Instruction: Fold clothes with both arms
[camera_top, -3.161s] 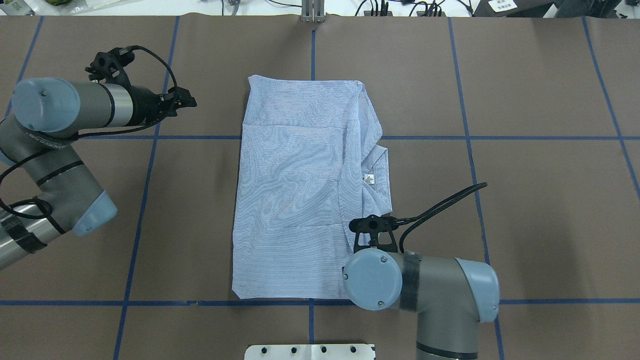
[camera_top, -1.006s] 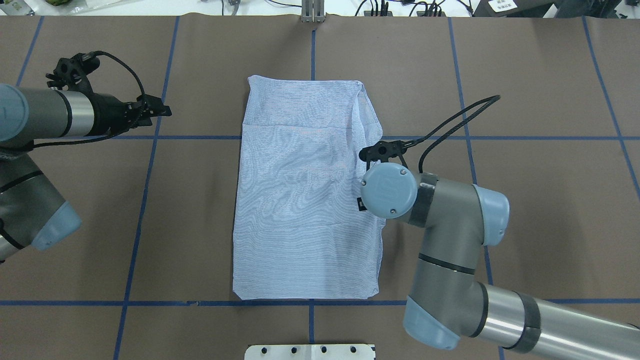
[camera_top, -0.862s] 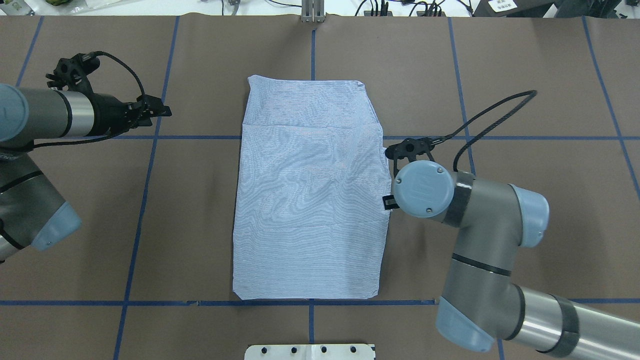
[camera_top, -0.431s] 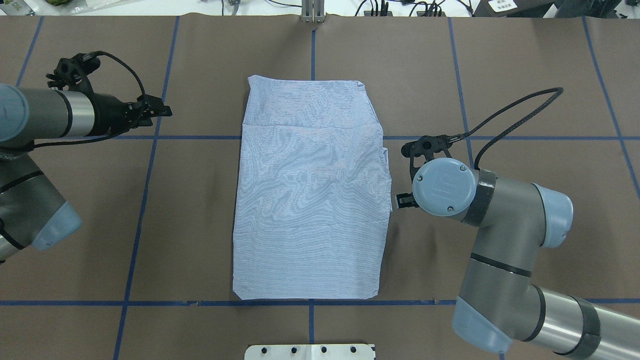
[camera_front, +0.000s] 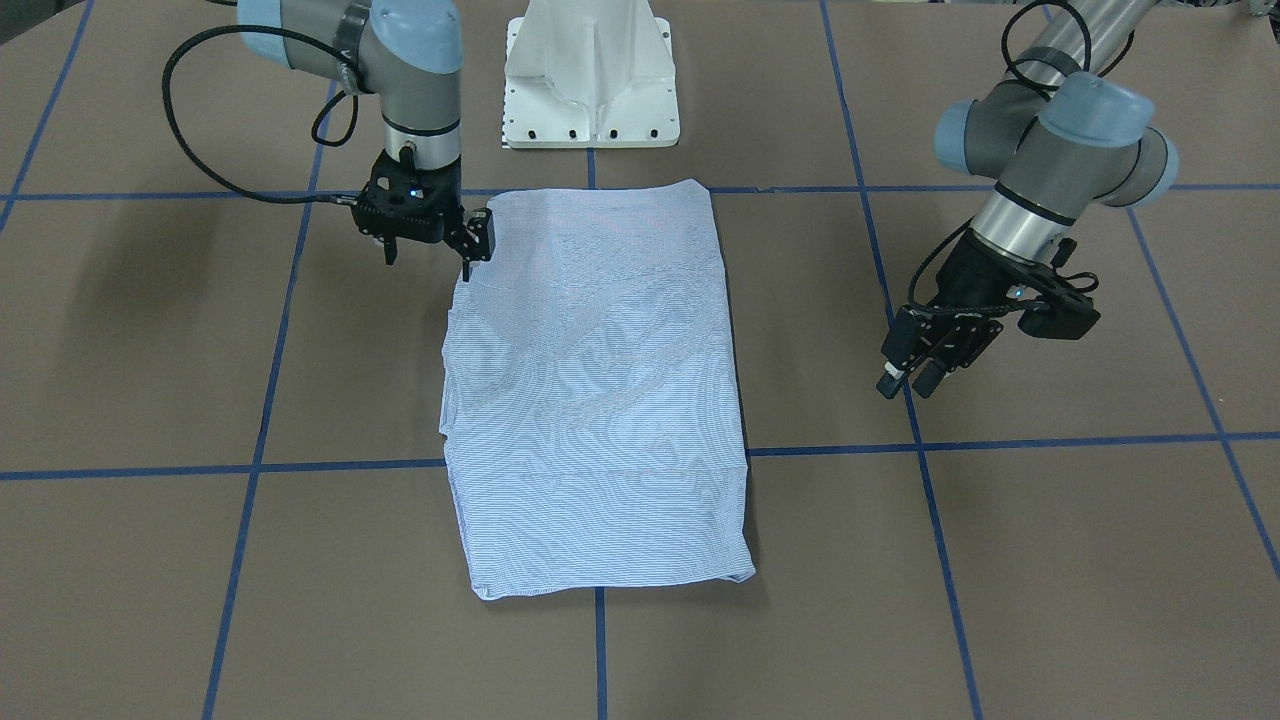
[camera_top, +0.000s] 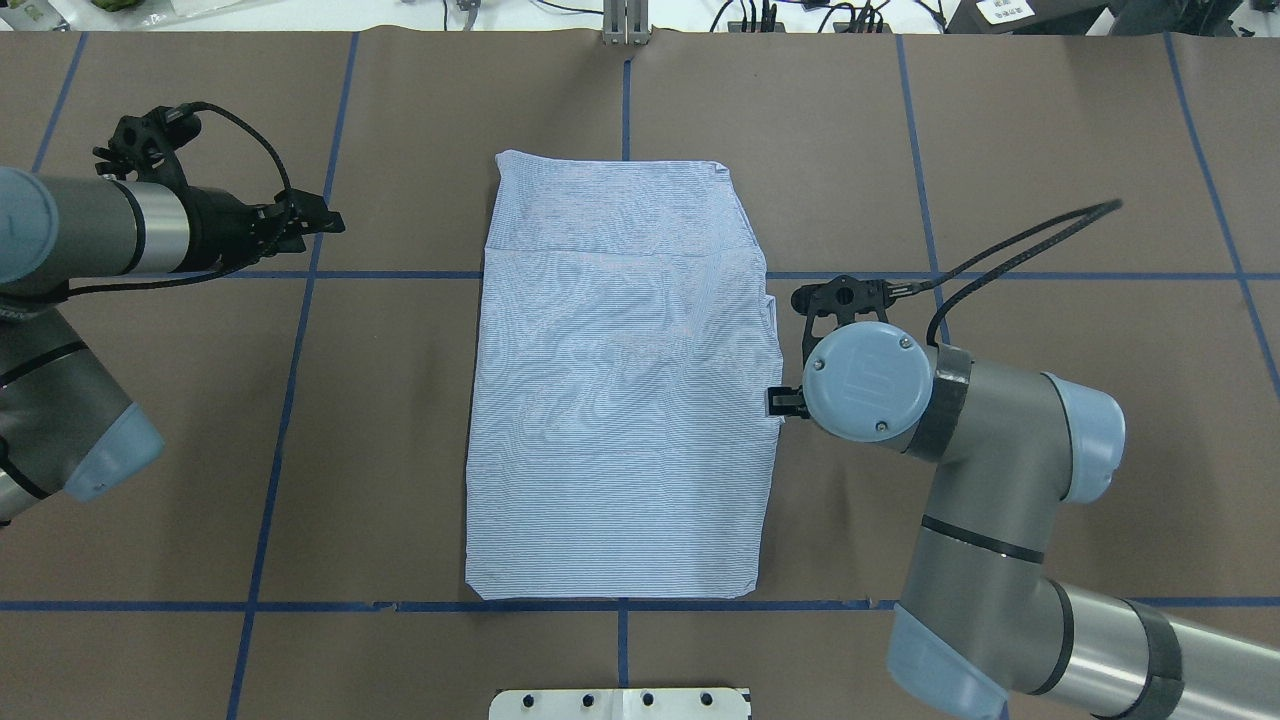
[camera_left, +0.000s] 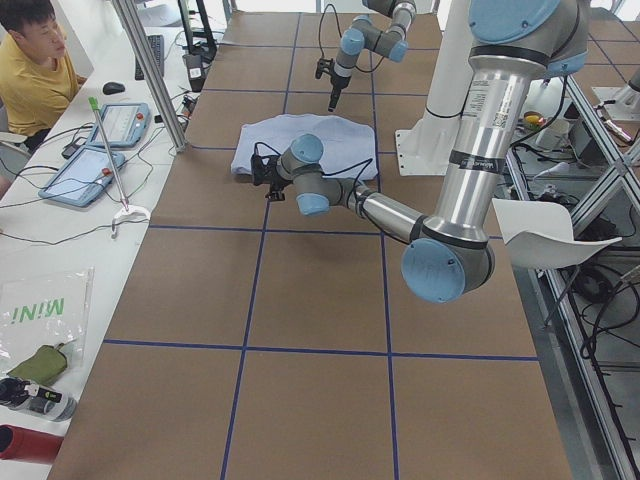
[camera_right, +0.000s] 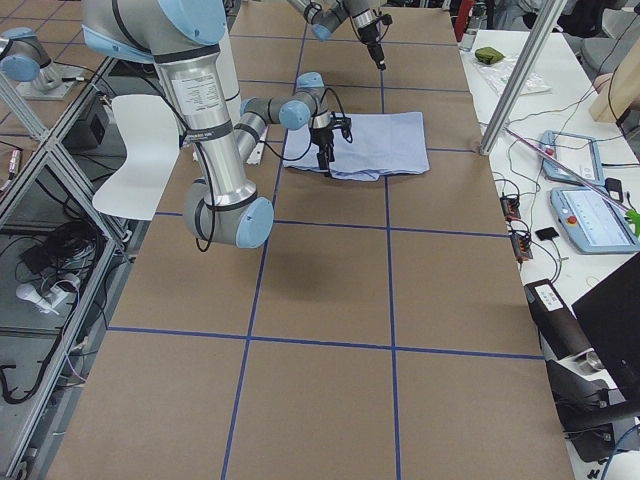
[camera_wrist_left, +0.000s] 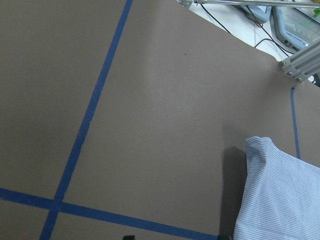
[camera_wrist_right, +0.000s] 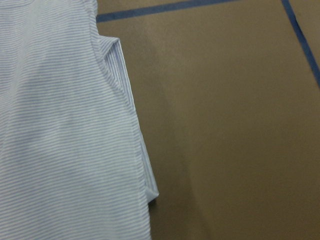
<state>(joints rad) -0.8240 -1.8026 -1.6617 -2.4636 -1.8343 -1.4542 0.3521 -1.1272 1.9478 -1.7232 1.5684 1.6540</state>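
By the shirt (camera_top: 620, 400) edge, hovered with right gripper (camera_front: 430, 258) spread, empty; left gripper (camera_front: 905, 385) loose too, far off. Seemed done folding sides. Likely needed both grabbing one end next.

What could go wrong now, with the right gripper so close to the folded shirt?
The open right gripper has one finger at the edge of the shirt; moving sideways, it may catch the cloth and undo the fold. A layer also sticks out at that edge, so the next fold may come out uneven.
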